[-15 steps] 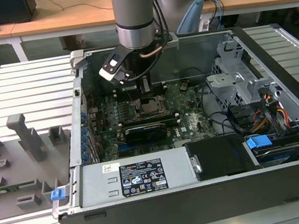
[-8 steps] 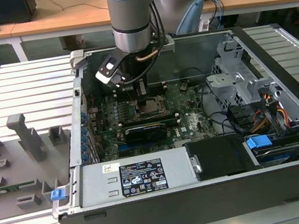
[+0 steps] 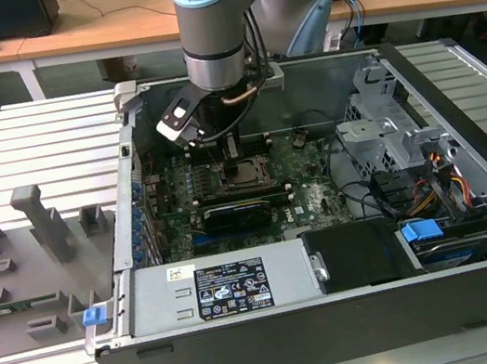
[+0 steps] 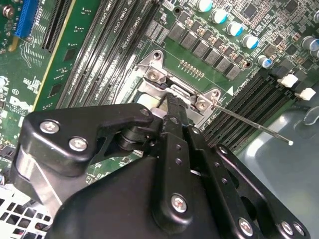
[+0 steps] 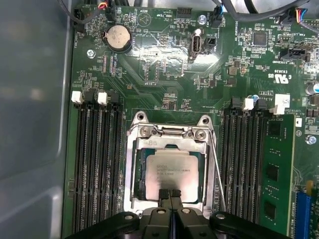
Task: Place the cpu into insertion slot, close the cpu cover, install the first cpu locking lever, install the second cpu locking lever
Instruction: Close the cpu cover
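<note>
Jaws pressed together, our gripper sits at an edge of the cpu cover, which lies flat around the socketed cpu. We see a locking lever running along one side, beside memory slots.

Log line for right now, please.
cpu: seated | cover: down over it | gripper: shut, at cover edge | lever: looks unlatched
</note>
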You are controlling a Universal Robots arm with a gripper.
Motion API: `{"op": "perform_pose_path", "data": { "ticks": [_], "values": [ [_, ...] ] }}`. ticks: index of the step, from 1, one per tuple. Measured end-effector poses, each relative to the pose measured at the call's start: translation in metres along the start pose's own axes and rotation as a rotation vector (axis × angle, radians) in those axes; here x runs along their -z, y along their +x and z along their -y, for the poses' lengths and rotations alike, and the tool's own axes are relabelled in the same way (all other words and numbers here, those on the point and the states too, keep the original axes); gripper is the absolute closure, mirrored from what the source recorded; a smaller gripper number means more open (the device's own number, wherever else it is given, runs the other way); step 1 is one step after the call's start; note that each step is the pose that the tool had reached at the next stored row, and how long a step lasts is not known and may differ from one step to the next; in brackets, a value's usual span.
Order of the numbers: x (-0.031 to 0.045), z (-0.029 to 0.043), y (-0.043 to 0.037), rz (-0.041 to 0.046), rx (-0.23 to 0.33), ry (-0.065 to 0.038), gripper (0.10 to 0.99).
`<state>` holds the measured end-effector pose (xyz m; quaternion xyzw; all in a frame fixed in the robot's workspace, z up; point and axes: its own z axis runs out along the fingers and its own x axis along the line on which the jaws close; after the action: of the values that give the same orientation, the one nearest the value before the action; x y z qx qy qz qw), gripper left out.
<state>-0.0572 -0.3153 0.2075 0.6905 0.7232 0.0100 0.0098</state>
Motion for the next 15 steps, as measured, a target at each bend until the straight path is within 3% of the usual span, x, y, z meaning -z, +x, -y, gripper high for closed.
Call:
{"op": "perform_pose_path", "data": {
  "ticks": [6, 10, 15],
  "values": [
    [-0.0021, -0.0004, 0.0, 0.0002, 0.0, -0.002, 0.98],
    [-0.0021, -0.0028, 0.0, 0.0001, 0.0, -0.01, 0.98],
    [0.0065, -0.0043, 0.0009, 0.001, 0.0, -0.018, 0.98]
  ]
}}
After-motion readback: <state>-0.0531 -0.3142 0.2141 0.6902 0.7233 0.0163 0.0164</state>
